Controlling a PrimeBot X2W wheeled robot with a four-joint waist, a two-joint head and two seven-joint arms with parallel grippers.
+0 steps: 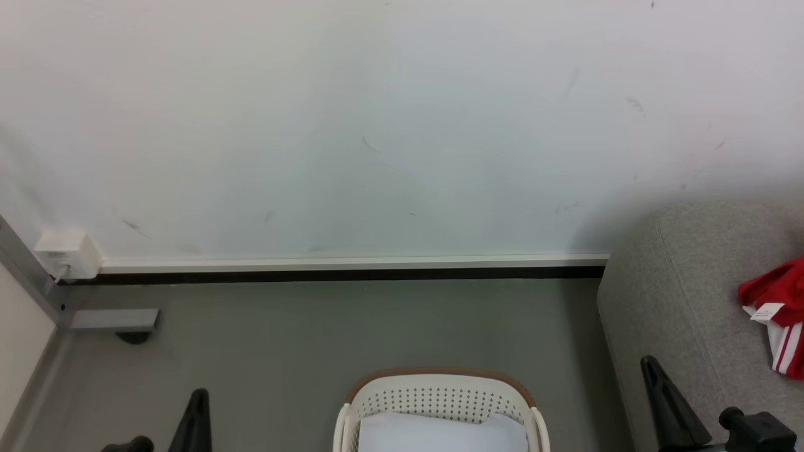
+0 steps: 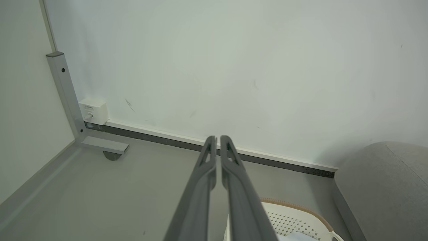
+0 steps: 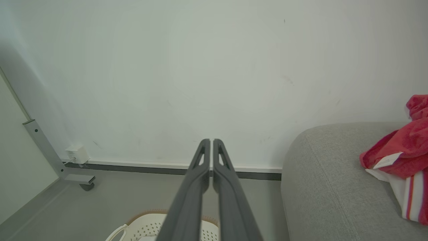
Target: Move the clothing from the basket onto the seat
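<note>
- The basket [image 1: 440,394] is chopped off by the bottom edge of the head view. You get the far perforated wall, the brown rim band and the tops of the side handles, and that's about it.
- Inside it there's a pale white-blue cloth [image 1: 440,433], also cut off at the bottom. How deep it goes, no idea.
- The clothing [image 1: 779,295] lies on the seat [image 1: 678,301], over at the right, well apart from the basket. It's a red bunch with a white panel and red stripes, and it runs out past the right edge of the frame, so the full shape is a mystery.
- There's a small white label on it, but the print is way too tiny to read.
- The seat itself is cropped too: just the rounded grey fabric end of it, standing on the floor right next to the basket.
- The left gripper [image 2: 217,138] is up in the air above the floor, with the two long fingers closed up side by side and a hairline slit between them.
- The right gripper [image 3: 211,140] is the same deal, finger against finger, tips touching, hovering off to the right of the basket.
- In the head view both grippers barely poke up from the bottom corners, so you can't judge the jaws from there.
- The floor [image 1: 314,326] is plain grey-green and smooth.
- The wall [image 1: 377,125] is white with a few dark scuffs, and a white skirting strip [image 1: 352,262] over a dark band runs along its base.
- In the left corner there's a small white box [image 1: 68,254] low on the wall, beside a grey metal post [image 2: 65,90] with a flat foot on the floor.
</note>
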